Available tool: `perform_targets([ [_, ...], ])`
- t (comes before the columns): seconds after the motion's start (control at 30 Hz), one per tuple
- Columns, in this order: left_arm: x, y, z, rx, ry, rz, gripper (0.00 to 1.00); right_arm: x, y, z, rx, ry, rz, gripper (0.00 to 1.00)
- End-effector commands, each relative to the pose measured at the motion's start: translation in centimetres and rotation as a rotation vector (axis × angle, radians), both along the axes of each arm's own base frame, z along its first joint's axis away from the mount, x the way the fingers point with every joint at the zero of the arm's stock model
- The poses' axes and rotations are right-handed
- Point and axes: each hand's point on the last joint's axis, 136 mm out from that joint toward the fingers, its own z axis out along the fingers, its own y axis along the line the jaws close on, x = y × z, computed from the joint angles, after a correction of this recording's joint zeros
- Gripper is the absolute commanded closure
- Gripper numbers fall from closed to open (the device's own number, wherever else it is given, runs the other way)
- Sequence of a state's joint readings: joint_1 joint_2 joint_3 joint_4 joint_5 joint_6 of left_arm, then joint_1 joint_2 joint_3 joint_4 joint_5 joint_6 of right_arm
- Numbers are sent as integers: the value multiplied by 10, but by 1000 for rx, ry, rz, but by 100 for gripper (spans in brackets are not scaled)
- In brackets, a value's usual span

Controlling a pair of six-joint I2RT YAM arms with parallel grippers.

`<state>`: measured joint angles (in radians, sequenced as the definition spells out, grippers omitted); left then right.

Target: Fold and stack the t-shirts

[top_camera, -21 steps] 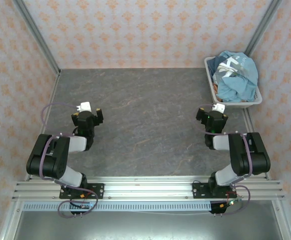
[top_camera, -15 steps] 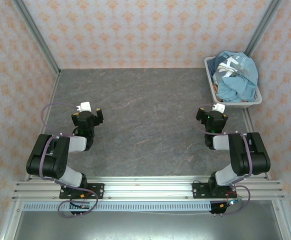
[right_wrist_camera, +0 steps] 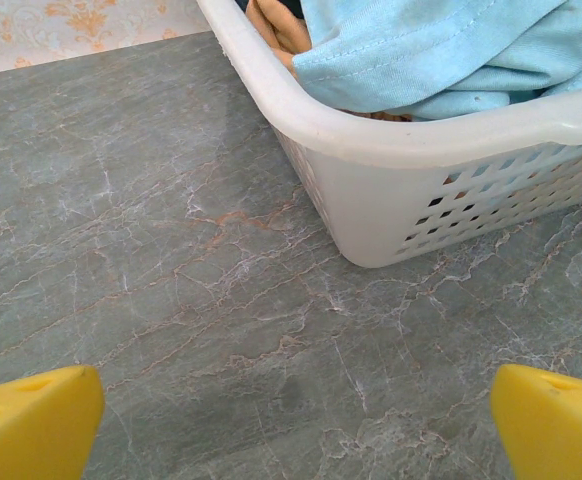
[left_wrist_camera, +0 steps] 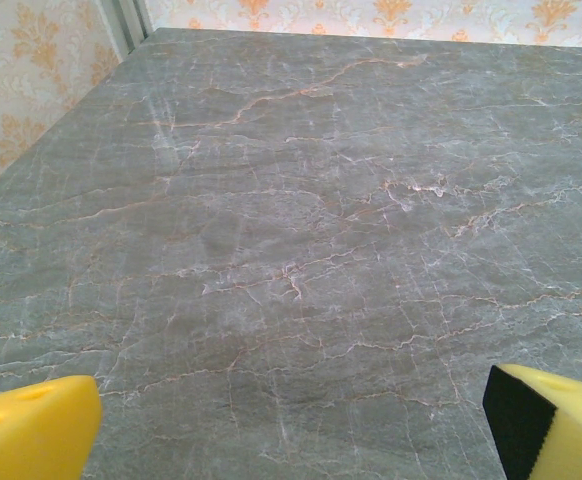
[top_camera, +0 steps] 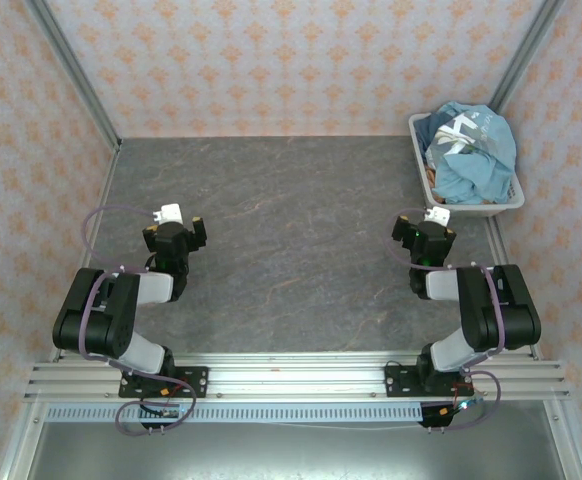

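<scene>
A: Two questions. First, has anything moved?
B: No. The left end effector point(left_wrist_camera: 291, 430) and right end effector point(right_wrist_camera: 291, 425) stay wide open, empty, low over the table point(top_camera: 301, 220).
A: And the t-shirts point(top_camera: 469, 150)?
B: Heaped in the basket point(right_wrist_camera: 371, 135) just ahead of the right one. Folding hasn't started.

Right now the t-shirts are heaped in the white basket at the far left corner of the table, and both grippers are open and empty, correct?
Not quite: the white basket sits at the far right corner of the table, as the top external view shows. The t-shirts are heaped in it, and the left gripper and right gripper are open and empty.
</scene>
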<state>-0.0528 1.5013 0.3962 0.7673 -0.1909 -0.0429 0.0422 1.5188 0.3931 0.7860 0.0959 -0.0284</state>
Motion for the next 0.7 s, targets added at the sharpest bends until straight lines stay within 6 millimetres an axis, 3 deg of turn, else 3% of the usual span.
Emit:
perform_targets([
  [0.0,4,2,15,27,-38,12,0,6,2,14,-10,-40,18,1],
  [0.07,1,7,36,35,-24,49,0,4,4,33,-54,6,3,1],
  [0.1,-2,10,53,45,-13,76,0,3,6,55,-75,16,-19,1],
  [0.2,-6,3,129,17,-209,93,0,8,17,164,38,-180,-61,1],
  [0.23,-8,5,159,-36,-288,136,0,8,19,194,135,-216,-68,1],
  [0.27,-12,12,176,-144,-306,219,0,8,20,208,200,-199,-70,1],
  [0.33,-38,30,192,-310,-159,441,0,2,-2,222,308,-157,-254,1],
  [0.37,-34,32,200,-344,-148,472,0,12,-4,224,324,-142,-246,1],
  [0.4,-16,22,202,-410,-104,392,0,21,-9,230,349,-137,-263,1],
  [0.47,12,-3,210,-518,-49,273,0,34,-22,224,347,-92,-358,1],
  [0.53,37,-41,226,-595,-45,104,0,49,-36,228,329,-107,-431,1],
  [0.57,45,-59,233,-634,-46,26,0,56,-43,231,324,-121,-464,1],
  [0.67,59,-117,250,-727,-13,-187,1,80,-71,215,376,-115,-573,1],
])
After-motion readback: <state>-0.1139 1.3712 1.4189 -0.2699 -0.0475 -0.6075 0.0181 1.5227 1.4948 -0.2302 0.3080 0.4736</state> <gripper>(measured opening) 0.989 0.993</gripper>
